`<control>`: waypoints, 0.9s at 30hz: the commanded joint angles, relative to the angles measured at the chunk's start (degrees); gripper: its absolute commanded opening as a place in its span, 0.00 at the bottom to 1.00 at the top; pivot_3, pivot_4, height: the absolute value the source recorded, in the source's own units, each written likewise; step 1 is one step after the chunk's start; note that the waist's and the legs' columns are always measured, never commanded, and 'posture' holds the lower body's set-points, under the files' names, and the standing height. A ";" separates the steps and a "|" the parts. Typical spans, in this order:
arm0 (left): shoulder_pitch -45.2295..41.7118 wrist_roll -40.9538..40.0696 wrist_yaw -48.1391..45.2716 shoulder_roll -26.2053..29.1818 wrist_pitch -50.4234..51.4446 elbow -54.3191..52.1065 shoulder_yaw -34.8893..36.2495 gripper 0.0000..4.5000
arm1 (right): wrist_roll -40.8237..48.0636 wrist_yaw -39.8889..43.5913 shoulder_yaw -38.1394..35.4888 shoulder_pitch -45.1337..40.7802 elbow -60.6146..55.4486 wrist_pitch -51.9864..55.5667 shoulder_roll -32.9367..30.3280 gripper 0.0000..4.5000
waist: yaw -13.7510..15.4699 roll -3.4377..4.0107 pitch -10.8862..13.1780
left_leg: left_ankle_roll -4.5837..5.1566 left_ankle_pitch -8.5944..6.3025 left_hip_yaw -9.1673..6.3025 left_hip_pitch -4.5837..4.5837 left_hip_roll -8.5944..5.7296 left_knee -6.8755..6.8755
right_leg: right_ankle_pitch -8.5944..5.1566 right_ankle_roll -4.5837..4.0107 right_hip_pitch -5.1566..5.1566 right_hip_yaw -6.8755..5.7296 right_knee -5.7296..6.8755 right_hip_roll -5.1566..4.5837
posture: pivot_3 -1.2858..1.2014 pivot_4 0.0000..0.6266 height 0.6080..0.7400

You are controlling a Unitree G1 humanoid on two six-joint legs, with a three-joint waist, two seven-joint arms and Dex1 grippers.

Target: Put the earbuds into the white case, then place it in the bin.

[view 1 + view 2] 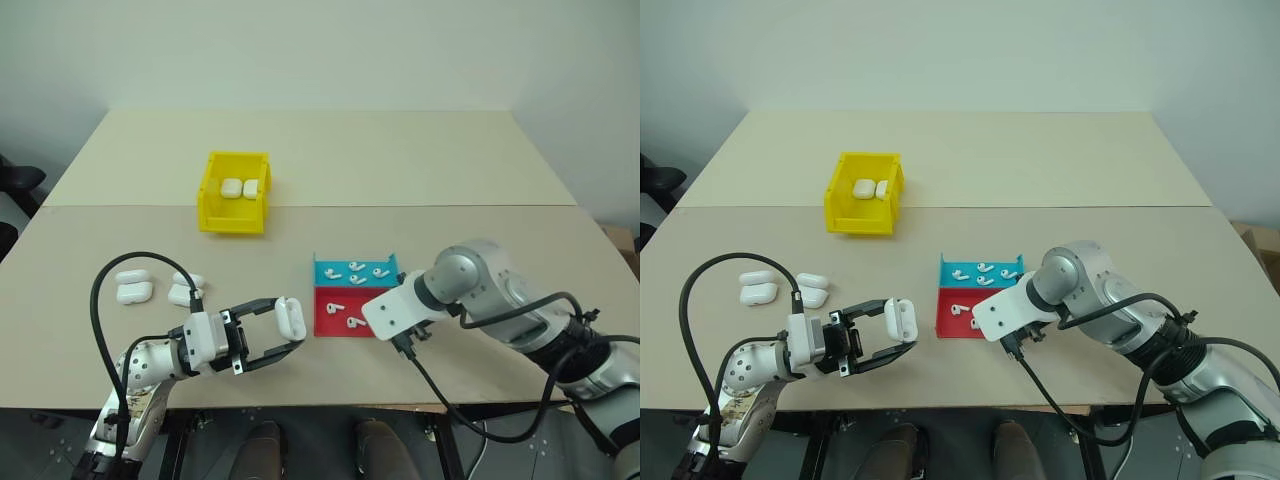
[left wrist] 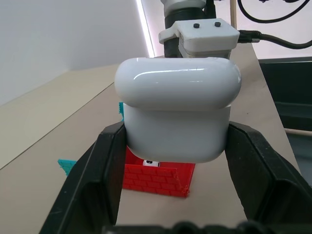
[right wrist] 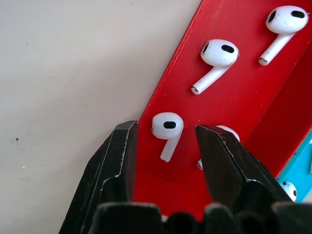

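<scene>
Black fingers of the right gripper (image 3: 165, 141) stand apart on either side of one earbud (image 3: 167, 127) lying on the red floor of the tray (image 3: 229, 102); nothing is held between them yet. The bud's head sits between the fingertips with its stem pointing back toward the wrist. A second bud (image 3: 216, 57) and a third (image 3: 282, 19) lie further along the same red section, well clear of the fingers, and a fourth is partly hidden behind one finger.

The left gripper (image 2: 175, 146) is clamped on the white case (image 2: 178, 114), fingers bearing on the two sides of its lower body, lid open. In the head view the case (image 1: 289, 317) is held level above the table, just beside the tray's red edge.

Handling, by judgement: the earbud is very light, rigid, glossy and rounded, so it is likely to squirt out of a pinch on the head. A grip across the head close to where the stem begins looks the safer hold. The case is smooth and hard also; the present side grip leaves the lid free to swing.

Outward: more earbuds (image 1: 357, 267) lie in the teal section of the tray. The yellow bin (image 1: 213, 206) stands well apart toward the far side and already holds two cases (image 1: 240, 187). Spare cases (image 1: 134, 287) lie on the table (image 1: 400, 150) near the left arm
</scene>
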 commanded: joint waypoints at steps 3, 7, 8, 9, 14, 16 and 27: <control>-0.10 0.28 0.68 0.20 -0.33 -2.13 0.68 0.61 | -1.11 0.56 -1.01 -0.28 0.20 -1.55 0.99 0.51 | -0.02 0.00 0.00 | 0.00 0.00 0.00 0.00 0.00 0.01 | 0.00 0.00 0.00 0.00 0.00 0.00 | 0.52 0.24 1.00; -0.11 0.41 0.75 0.15 -0.50 -2.09 0.52 0.61 | -1.60 0.74 -1.27 -0.55 0.79 -2.17 1.44 0.51 | 0.01 0.00 0.00 | 0.00 0.00 0.00 -0.01 0.00 0.01 | 0.00 0.00 0.00 0.00 0.00 0.00 | 0.52 0.24 1.00; -0.13 0.43 0.75 0.14 -0.54 -2.09 0.49 0.61 | -1.65 0.87 -1.32 -0.65 0.86 -2.57 1.35 0.51 | 0.01 0.00 0.00 | 0.00 0.00 0.00 -0.01 0.00 0.01 | 0.00 0.00 0.00 0.00 0.00 0.00 | 0.52 0.24 1.00; -0.14 0.46 0.78 0.11 -0.55 -2.09 0.46 0.61 | -1.60 1.00 -1.42 -0.69 0.88 -2.77 1.28 0.51 | 0.01 0.00 0.00 | 0.00 0.00 0.00 -0.01 0.00 0.02 | 0.00 0.00 0.00 0.00 0.00 0.00 | 0.52 0.24 1.00; -0.20 0.88 0.73 0.07 -0.75 -2.05 0.36 0.61 | -1.28 1.96 -2.25 -1.07 0.87 -3.45 1.05 0.51 | -0.02 0.00 0.00 | 0.00 0.00 0.00 0.00 0.00 0.02 | 0.00 0.00 0.00 0.00 0.00 0.01 | 0.52 0.24 1.00; -0.23 1.05 0.77 -0.02 -0.77 -2.04 0.30 0.61 | -1.31 2.04 -2.49 -1.29 0.86 -3.63 1.13 0.51 | -0.01 0.00 0.00 | 0.00 0.00 0.00 -0.01 0.00 0.02 | 0.00 0.00 0.00 0.00 0.00 0.01 | 0.52 0.24 1.00; -0.22 1.75 0.40 -0.02 -1.33 -1.55 0.27 0.61 | -1.73 1.64 -2.50 -3.31 2.48 -4.22 2.13 0.51 | -0.01 0.00 0.00 | 0.00 0.00 0.00 -0.01 0.00 0.02 | 0.00 -0.01 0.00 0.00 0.00 0.00 | 0.52 0.24 1.00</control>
